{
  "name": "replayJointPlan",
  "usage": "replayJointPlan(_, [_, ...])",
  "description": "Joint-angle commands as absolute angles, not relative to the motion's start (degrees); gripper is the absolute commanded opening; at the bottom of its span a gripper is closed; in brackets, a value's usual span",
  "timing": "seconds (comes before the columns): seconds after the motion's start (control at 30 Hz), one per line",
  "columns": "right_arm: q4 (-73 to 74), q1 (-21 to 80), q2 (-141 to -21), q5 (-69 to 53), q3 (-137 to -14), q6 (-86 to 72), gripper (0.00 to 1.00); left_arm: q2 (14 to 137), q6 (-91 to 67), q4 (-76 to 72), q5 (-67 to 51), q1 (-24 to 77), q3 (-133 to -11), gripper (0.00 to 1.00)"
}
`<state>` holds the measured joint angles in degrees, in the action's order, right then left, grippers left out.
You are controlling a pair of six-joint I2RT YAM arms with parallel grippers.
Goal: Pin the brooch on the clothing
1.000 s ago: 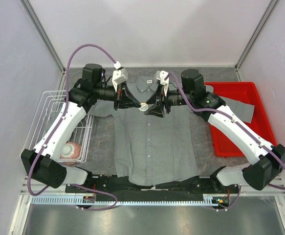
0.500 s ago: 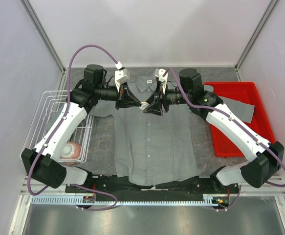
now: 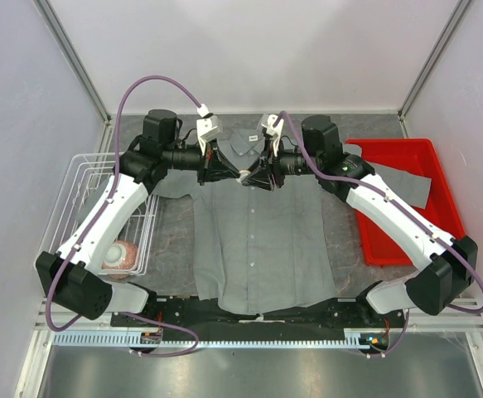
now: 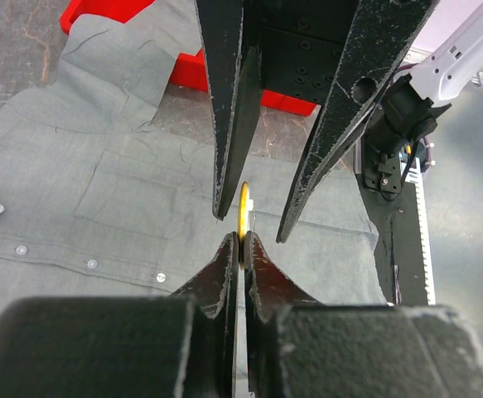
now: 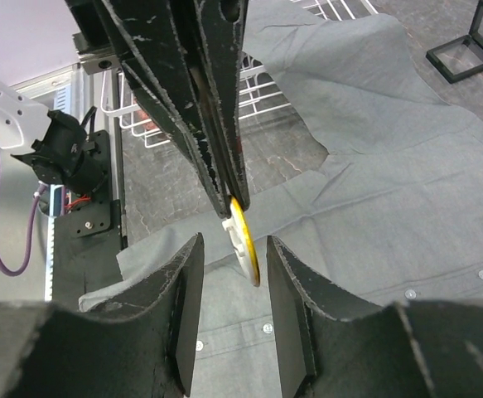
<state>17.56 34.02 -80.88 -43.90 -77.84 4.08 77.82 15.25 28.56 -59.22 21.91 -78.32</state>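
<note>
A dark, stone-patterned tabletop [image 3: 171, 240] sits inside pale walls, with both arm bases bolted along its near edge. Just beyond them lies the large grey button-front shirt [image 3: 258, 249], spread flat with its hem toward the near edge and its collar toward the far edge. At the left edge stands a white wire basket [image 3: 75, 178] holding a tan, bowl-like round thing [image 3: 121, 254]. At the right edge is a red plastic tray [image 3: 386, 153], and one sleeve drapes into it.

Further back, the two arms meet nose to nose above the shirt's upper chest, just short of the collar. The left gripper [image 4: 241, 242] has its jaws pressed together on the rim of the tiny orange-gold disc brooch [image 5: 243, 240] and holds it edge-on in the air, clear of the cloth. The right gripper [image 5: 234, 242] faces it with jaws spread, one finger on either side of the brooch and neither touching it.

This looks like the two-handed stage, a handover or the opening of the clasp, with no pinning begun. Next, the right jaws probably need to close squarely on the free part of the disc. The approach must be gentle and well centred, since the brooch is thin and could twist or slip out of the left jaws.
</note>
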Motion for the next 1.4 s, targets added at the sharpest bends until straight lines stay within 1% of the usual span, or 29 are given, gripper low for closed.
replayJointPlan(0.0, [15.2,34.4,-81.1,-42.5,-80.2,3.4,0.43,75.6,13.6,26.4,-58.0,22.5,-77.8,0.02])
replayJointPlan(0.27, [15.1,34.4,-81.2,-43.2,-79.7,3.3,0.44,75.9,14.1,26.3,-57.6,22.6,-77.4,0.02])
replayJointPlan(0.37, [15.2,34.4,-81.4,-42.5,-79.6,3.3,0.41,76.2,14.2,26.2,-57.6,22.6,-77.5,0.02])
replayJointPlan(0.53, [15.7,34.4,-82.2,-39.8,-80.0,3.9,0.39,76.1,13.4,25.8,-57.7,22.7,-77.6,0.02])
replayJointPlan(0.73, [16.4,34.4,-83.2,-36.0,-80.7,4.3,0.31,75.9,12.2,25.1,-58.1,22.7,-77.3,0.02])
replayJointPlan(0.87, [17.0,34.5,-83.5,-35.3,-80.7,5.3,0.23,75.9,12.1,25.1,-58.1,22.8,-77.2,0.02])
replayJointPlan(1.1, [20.4,34.9,-83.5,-34.3,-81.1,10.6,0.19,76.0,11.2,25.0,-58.1,22.7,-77.2,0.02])
replayJointPlan(1.23, [22.2,34.9,-82.7,-34.0,-81.3,13.9,0.19,76.1,10.9,25.0,-58.0,22.7,-77.2,0.02])
replayJointPlan(1.37, [26.1,34.9,-81.4,-35.9,-82.3,18.4,0.34,76.6,11.1,25.6,-57.7,22.7,-77.1,0.02])
